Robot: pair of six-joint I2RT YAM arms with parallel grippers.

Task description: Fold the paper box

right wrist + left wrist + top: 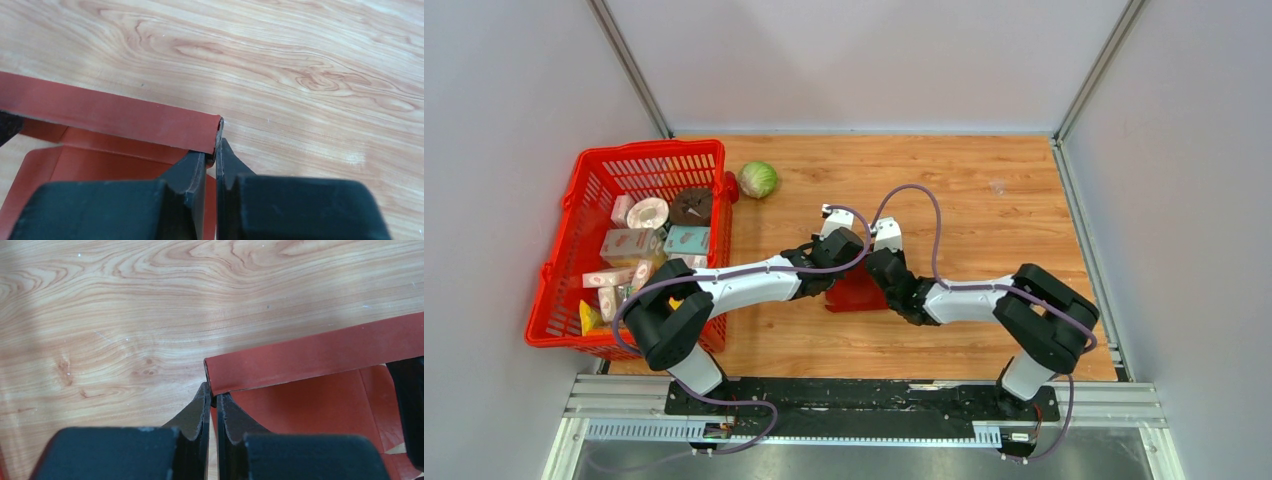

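The paper box (pixel 856 292) is dark red thin cardboard, partly folded, on the wooden table between my two arms. In the left wrist view its raised folded flap (pixel 320 352) runs to the right, and my left gripper (pixel 214 396) is shut on the flap's left end. From the right wrist, the same flap of the paper box (pixel 110 117) runs to the left, with my right gripper (pixel 215 149) shut on its right end. From above, both gripper heads cover most of the box, the left gripper (pixel 836 262) and the right gripper (pixel 876 266) close together.
A red mesh basket (pixel 600 170) with several small cartons and other groceries stands at the left of the table. A green cabbage (pixel 758 180) lies just right of it at the back. Grey walls close in the table on three sides.
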